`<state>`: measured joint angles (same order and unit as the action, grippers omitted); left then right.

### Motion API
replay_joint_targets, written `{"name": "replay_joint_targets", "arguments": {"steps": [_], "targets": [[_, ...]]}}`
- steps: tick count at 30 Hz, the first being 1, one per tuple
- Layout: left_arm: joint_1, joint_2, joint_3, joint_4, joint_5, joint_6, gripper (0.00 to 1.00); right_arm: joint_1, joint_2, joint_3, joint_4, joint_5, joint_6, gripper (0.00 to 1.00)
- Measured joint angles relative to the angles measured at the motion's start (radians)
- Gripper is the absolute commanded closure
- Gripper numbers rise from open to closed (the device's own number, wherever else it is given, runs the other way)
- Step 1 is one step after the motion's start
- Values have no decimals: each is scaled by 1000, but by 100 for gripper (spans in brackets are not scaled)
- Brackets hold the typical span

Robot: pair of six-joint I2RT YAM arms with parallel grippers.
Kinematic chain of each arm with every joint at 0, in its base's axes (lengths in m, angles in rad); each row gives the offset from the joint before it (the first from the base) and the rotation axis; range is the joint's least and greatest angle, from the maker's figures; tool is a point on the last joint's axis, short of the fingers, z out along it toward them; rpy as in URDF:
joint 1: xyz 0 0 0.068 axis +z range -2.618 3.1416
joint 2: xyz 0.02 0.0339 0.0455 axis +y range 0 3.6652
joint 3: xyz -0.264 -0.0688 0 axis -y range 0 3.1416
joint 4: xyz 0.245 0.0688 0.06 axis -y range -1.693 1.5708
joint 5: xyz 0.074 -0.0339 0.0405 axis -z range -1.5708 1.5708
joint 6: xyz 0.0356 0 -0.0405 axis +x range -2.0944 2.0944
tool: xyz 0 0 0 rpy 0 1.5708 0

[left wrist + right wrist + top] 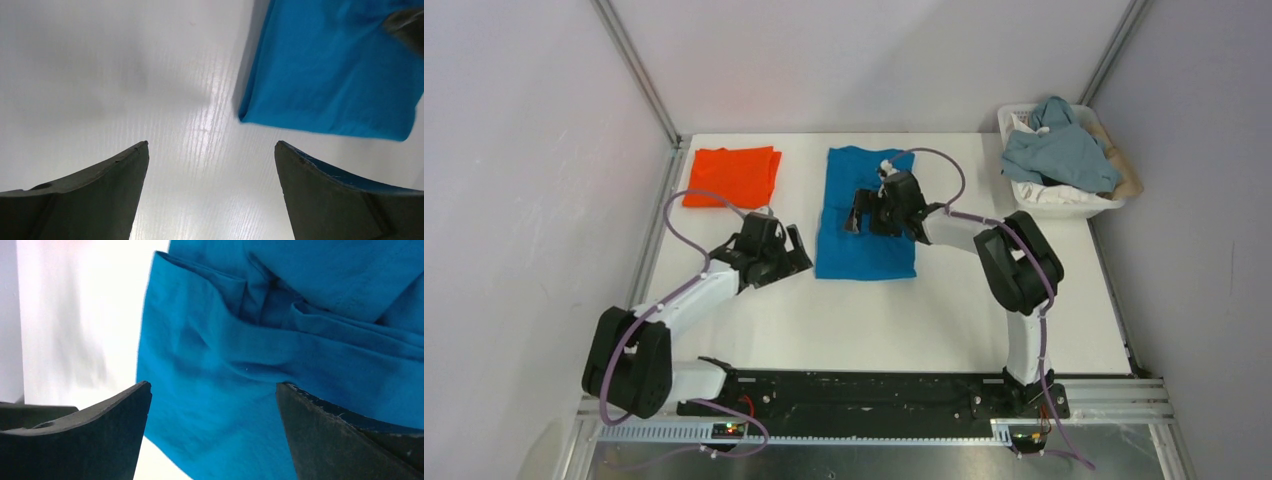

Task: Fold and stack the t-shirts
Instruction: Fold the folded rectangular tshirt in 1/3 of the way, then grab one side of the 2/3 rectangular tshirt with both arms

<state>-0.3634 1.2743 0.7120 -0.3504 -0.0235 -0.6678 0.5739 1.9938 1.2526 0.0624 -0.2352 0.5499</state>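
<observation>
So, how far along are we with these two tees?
Done: the orange tee lies folded at the far left. In hand: the blue tee is a long rectangle mid-table, with the left gripper beside it and the right gripper over it, both open. Left: finish folding, then stack; the tees lie apart.

The white table (944, 320) carries a folded orange t-shirt (733, 176) at the far left, a folded blue t-shirt (864, 255) near the centre, and a white laundry basket (1064, 200) at the far right corner.
</observation>
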Motion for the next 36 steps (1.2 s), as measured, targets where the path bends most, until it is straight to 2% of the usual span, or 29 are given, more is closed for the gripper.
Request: {"name": "replay_joint_targets", "arguments": {"steps": [4,9,12,16,18,21,22,28,33,36], "targets": [[0,37,-4,3,1,-10,2,-11,-5,67,-27,47,-37,0],[0,101,-1,28,15,-14,7,-16,-98,48,-105,74,-58,1],[0,144,13,48,48,-16,13,-23,-225,-62,-119,79,-50,0],[-2,208,41,96,96,-24,20,-65,-450,-293,-138,69,-6,1],[-3,241,52,124,118,-32,26,-102,-523,-378,-142,66,20,4],[-5,282,64,167,152,-44,35,-157,-580,-488,-140,51,60,16],[-5,295,68,184,159,-49,37,-167,-581,-513,-140,42,69,22],[-6,356,85,262,185,-74,49,-190,-498,-553,-92,-19,115,41],[-7,396,108,293,193,-88,60,-201,-410,-553,-12,-63,140,48],[-8,410,113,306,195,-91,72,-206,-396,-553,14,-68,149,51]]}}
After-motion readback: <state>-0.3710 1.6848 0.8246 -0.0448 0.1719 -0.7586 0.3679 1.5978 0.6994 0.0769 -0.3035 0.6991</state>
